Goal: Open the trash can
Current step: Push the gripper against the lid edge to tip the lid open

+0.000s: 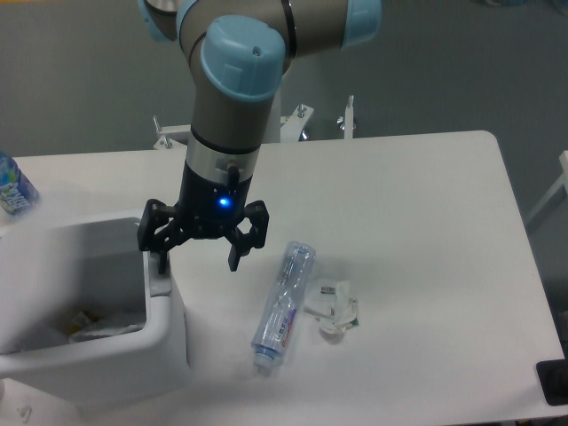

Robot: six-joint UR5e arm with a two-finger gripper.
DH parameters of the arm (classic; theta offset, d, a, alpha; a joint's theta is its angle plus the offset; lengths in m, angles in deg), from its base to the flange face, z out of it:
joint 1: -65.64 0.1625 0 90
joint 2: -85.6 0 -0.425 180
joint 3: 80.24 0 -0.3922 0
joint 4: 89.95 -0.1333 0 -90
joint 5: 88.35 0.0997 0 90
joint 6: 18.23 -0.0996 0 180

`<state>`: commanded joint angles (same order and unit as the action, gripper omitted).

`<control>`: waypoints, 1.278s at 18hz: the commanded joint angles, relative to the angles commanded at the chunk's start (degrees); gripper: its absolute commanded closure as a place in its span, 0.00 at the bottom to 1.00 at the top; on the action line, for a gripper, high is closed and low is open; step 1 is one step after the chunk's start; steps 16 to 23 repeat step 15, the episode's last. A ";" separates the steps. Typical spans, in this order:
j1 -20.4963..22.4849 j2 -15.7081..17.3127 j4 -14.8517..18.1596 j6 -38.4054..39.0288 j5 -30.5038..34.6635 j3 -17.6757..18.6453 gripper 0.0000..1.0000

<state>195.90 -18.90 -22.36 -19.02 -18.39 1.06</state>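
clear btl (284,306) lying on table (426,204) | crumpled wrapper (335,311) just beside | blue-label btl (13,191) far left edge

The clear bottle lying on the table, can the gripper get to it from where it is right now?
Probably yes. The gripper hangs open beside the trash can, and the clear bottle lies in the open with nothing over it.
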 joint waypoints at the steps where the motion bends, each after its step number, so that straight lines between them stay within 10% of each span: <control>1: 0.00 0.09 0.00 0.00 0.00 -0.09 0.00; 8: 1.40 0.44 -2.28 -5.26 7.52 -5.71 0.00; 15: 6.41 3.33 0.17 -21.76 17.58 -1.94 0.00; 23: 6.41 3.33 0.17 -21.76 17.58 -1.94 0.00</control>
